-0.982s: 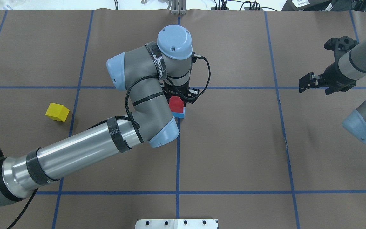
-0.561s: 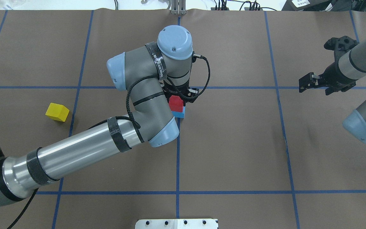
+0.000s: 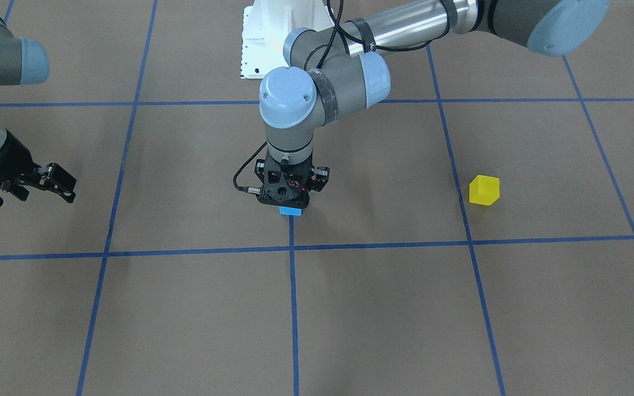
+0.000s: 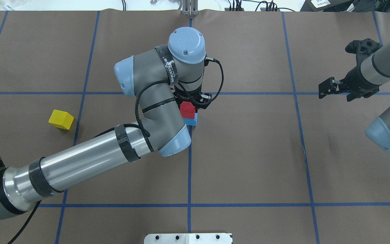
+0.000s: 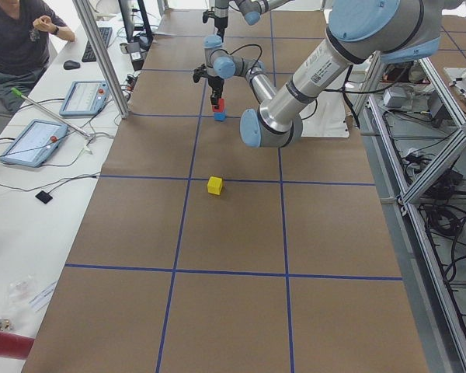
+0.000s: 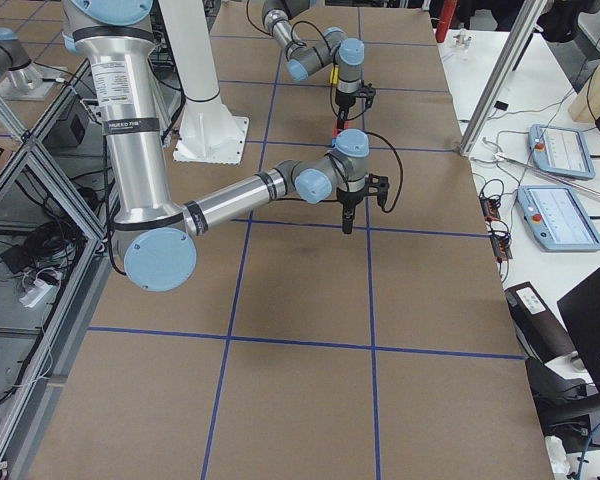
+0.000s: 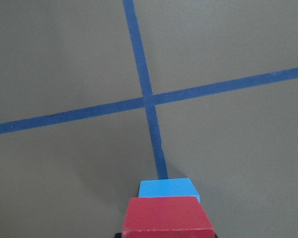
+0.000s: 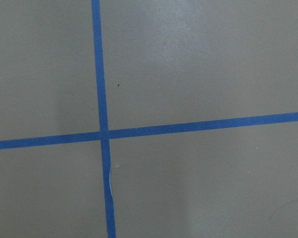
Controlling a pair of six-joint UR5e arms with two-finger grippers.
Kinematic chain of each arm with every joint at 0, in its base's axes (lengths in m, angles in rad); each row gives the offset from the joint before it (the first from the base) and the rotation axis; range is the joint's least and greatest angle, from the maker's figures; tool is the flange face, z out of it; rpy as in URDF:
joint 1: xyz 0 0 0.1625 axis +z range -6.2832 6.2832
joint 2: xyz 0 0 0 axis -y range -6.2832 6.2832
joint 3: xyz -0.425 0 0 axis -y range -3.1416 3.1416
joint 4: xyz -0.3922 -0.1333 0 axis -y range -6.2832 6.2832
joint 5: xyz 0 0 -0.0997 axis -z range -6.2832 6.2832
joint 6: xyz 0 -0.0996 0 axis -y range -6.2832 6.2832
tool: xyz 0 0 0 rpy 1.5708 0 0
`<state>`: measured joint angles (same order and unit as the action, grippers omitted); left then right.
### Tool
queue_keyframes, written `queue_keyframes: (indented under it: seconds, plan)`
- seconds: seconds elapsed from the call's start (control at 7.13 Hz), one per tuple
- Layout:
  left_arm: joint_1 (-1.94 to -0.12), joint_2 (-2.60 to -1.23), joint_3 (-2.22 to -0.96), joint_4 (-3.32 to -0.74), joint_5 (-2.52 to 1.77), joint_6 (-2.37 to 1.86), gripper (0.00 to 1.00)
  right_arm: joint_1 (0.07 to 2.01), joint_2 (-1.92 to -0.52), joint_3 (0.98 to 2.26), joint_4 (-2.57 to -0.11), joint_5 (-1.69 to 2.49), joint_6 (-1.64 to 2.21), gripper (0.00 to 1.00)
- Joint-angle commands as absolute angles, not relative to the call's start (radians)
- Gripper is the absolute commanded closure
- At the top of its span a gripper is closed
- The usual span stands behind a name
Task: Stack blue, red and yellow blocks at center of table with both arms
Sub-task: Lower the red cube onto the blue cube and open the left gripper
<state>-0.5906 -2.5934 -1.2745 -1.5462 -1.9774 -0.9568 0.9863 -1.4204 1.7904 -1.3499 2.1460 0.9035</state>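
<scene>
Left pincer (image 3: 288, 199) over blue block (image 3: 290, 210) (partly hidden)

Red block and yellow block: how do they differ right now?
The red block sits on the blue block near the middle of the table; the yellow block lies directly on the surface, off to the robot's left. The left gripper stands over the red block; nothing is near the yellow block. Both are small cubes of similar size.

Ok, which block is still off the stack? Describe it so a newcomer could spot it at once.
On the brown table, look at the half where the robot's left arm comes in. Beyond its silver tube, just outside a blue tape line, the yellow block sits alone. It is the only yellow cube; the red block and blue block are stacked at the centre.
</scene>
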Motion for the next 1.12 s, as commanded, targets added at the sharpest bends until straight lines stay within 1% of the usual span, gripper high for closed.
queue_keyframes:
  seconds: [0.0, 0.98]
  plan:
    - [-0.591, -2.595, -1.270, -1.546, -1.976, -0.965, 1.00, 0.986, -1.420, 1.789, -1.350, 2.146, 0.904, 0.00]
    - [-0.588, -2.609, -1.250, -1.546, -1.971, -0.966, 1.00, 0.985, -1.419, 1.786, -1.350, 2.145, 0.904, 0.00]
